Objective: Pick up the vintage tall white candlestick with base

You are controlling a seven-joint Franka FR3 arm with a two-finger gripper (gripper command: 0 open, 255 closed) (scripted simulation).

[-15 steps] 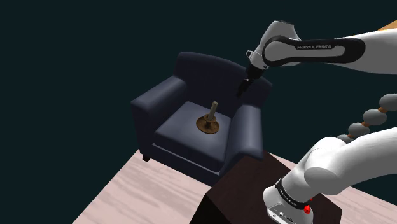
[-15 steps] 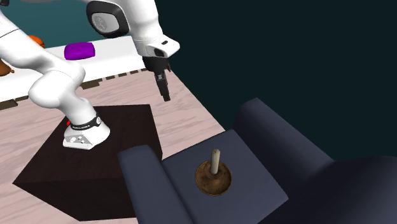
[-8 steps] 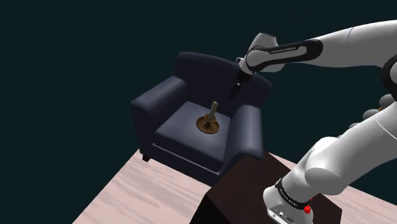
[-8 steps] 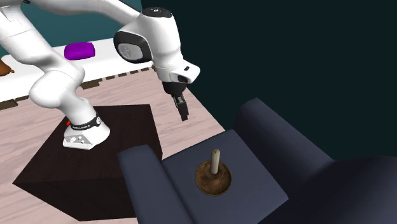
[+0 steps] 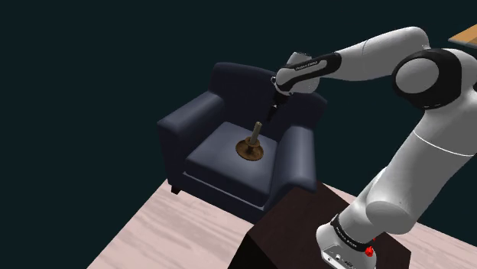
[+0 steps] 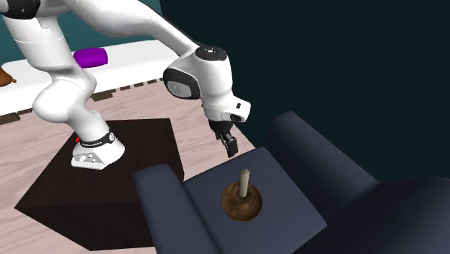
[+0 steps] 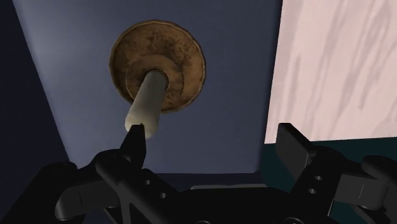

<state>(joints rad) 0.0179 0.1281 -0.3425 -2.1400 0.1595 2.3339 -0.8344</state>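
Over the last second the arm has swung away from its stand (image 6: 137, 155) and dropped toward the dark blue armchair (image 5: 200, 115), bringing the black gripper (image 6: 231, 148) from open floor to just above the seat cushion. Its fingers (image 7: 289, 143) are spread wide with nothing between them, and they point down at the cushion, which reads as preparation for a descent around the stem rather than a grasp in progress. The candlestick (image 6: 243, 193) stands upright near the middle of the seat, a pale stem rising from a round, mottled brown base that lies flat on the cushion; that broad base is likely what keeps it steady on the soft surface. From the wrist view the stem's top sits just beside one fingertip, not centred in the gap, so the hand appears offset to one side of the stem. In the shoulder view the gripper hovers above and slightly behind the stem, toward the backrest, near it but not touching. A small sideways correction seems needed before lowering and closing.
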